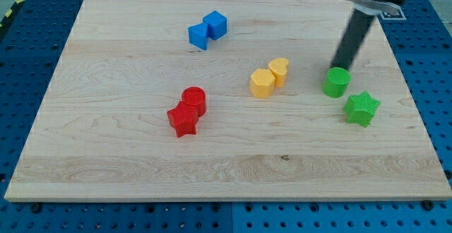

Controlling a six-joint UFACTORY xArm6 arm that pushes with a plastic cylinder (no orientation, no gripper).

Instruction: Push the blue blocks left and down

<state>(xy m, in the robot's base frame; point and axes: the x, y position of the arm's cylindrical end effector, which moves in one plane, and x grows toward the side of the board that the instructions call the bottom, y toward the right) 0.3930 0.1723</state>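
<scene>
Two blue blocks touch each other near the view's top centre: a blue cube (216, 24) and a blue block of unclear shape (198, 36) just left and below it. My tip (340, 67) is far to their right, at the upper edge of the green cylinder (337, 82), touching or nearly touching it. The dark rod slants up to the view's top right.
A green star (362, 109) lies right and below the green cylinder. A yellow hexagon (262, 83) and yellow heart (279, 71) touch at centre. A red cylinder (193, 100) and red star (182, 121) touch at lower left. All rest on the wooden board (106, 162).
</scene>
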